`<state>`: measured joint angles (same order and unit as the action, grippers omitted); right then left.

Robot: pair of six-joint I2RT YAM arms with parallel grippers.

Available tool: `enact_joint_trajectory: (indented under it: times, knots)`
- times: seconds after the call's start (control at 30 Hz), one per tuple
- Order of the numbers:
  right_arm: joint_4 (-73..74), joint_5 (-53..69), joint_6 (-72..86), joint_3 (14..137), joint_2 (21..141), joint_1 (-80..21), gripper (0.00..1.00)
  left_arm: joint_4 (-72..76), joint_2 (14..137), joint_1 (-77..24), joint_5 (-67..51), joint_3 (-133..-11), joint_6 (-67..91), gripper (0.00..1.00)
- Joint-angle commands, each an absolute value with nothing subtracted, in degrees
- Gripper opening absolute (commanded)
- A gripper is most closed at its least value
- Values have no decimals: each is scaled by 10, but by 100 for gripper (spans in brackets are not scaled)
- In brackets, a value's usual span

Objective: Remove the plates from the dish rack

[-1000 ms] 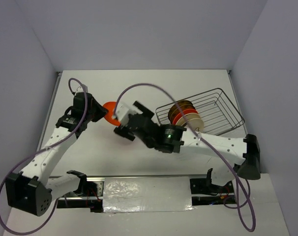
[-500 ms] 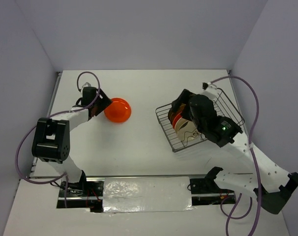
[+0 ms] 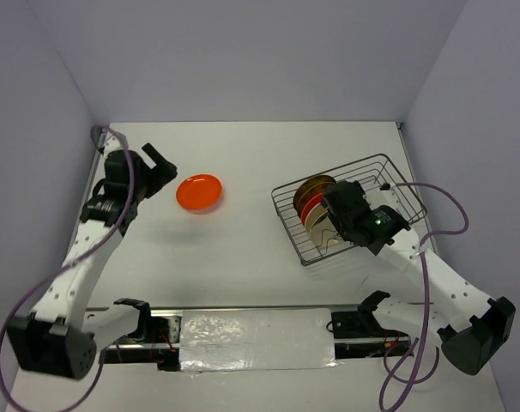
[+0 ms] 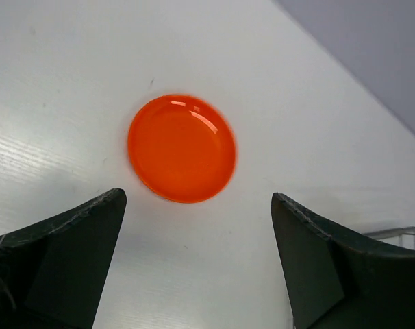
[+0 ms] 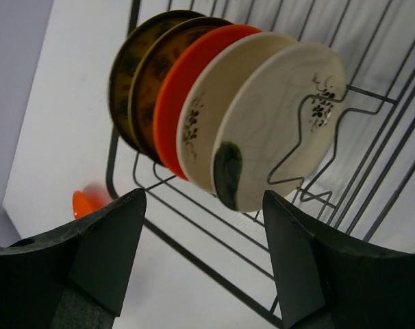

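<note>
- My left arm (image 3: 88,236) stretches along the left edge of the counter (image 3: 260,154), elbow raised. The left hand (image 3: 164,165) is at the far end, pointing right toward the orange plate (image 3: 199,192).
- The left hand is spread wide and holds nothing. In its wrist view the orange plate is tipped, still settling onto the counter just past the fingertips (image 4: 115,202), clear of both.
- My right arm (image 3: 432,275) reaches from the near right corner to the dish rack (image 3: 387,157), with the right hand (image 3: 331,209) at the row of plates (image 5: 228,110) standing on edge inside.
- The right hand's fingers (image 5: 129,212) stand apart and grip nothing, and the row shows in the gap between them.
- The row runs two dark brown plates (image 5: 135,75), one orange-red (image 5: 177,103), then two cream (image 5: 283,116), the last cream one nearest the hand.
</note>
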<state>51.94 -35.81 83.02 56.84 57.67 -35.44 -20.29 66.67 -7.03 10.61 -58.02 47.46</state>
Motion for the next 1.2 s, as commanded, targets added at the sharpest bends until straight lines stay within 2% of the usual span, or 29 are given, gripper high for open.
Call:
enact_joint_trajectory:
  times: [0.0, 0.2, 0.3, 0.4, 0.43, 0.47, 0.5, 0.63, 0.67, 0.7, 0.73, 0.9, 0.97, 1.17]
  knots:
    - [529, -367, 890, 545, 571, -335, 76, -266, 571, -79, 99, -560, 386, 100]
    - [421, -312, 800, 509, 595, -265, 74, -320, 477, -79, 48, -527, 288, 99]
    - [383, -299, 770, 501, 620, -242, 66, -309, 453, -80, 34, -499, 262, 99]
    - [353, -289, 748, 497, 641, -229, 63, -300, 447, -80, 32, -467, 261, 99]
    - [347, -287, 744, 497, 644, -228, 60, -306, 450, -79, 26, -474, 259, 99]
    - [349, -283, 746, 497, 652, -225, 50, -304, 452, -81, 25, -474, 258, 100]
    - [355, -282, 751, 498, 656, -225, 46, -301, 452, -80, 27, -473, 258, 99]
    - [370, -280, 764, 491, 655, -226, 42, -303, 446, -80, 27, -470, 258, 100]
    - [370, -280, 768, 489, 653, -225, 38, -303, 444, -81, 27, -470, 258, 99]
    - [379, -280, 773, 488, 650, -227, 27, -303, 441, -81, 29, -470, 259, 99]
    - [386, -279, 779, 491, 645, -224, 23, -304, 440, -80, 32, -470, 259, 100]
    - [433, -279, 807, 521, 620, -227, 11, -305, 443, -81, 33, -472, 259, 100]
    - [450, -279, 817, 534, 607, -225, 3, -306, 445, -81, 33, -473, 260, 99]
    - [498, -280, 844, 587, 575, -225, 0, -303, 444, -81, 33, -473, 260, 100]
